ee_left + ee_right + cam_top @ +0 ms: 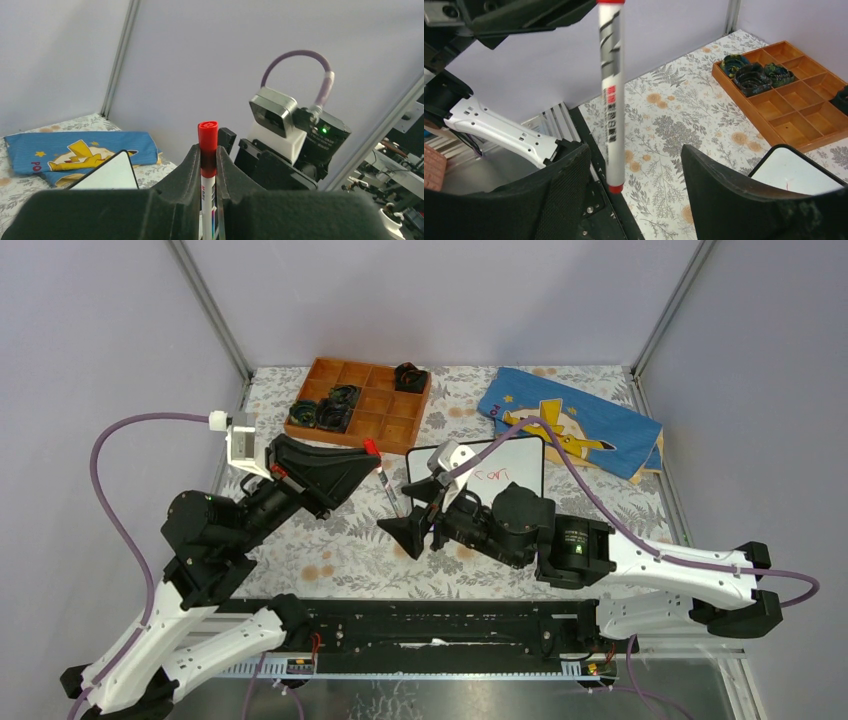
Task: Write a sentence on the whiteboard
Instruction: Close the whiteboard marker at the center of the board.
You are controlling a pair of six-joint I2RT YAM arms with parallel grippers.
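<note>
The whiteboard (515, 465) lies on the floral cloth right of centre. The red sentence (492, 474) shows on it only in part, behind the right arm. My left gripper (375, 455) is shut on a white marker (208, 170) by its red cap (207, 132). The marker (387, 485) hangs down, left of the board. My right gripper (635, 150) is open around the marker's lower end (615, 188), which hangs nearer the left finger and touches neither one. Blank corners of the whiteboard (112, 175) (794, 170) show in both wrist views.
A wooden compartment tray (360, 405) with dark coiled items sits at the back left. A blue cloth with a yellow figure (575, 425) lies at the back right, just beyond the board. A metal rail (430, 625) runs along the near table edge.
</note>
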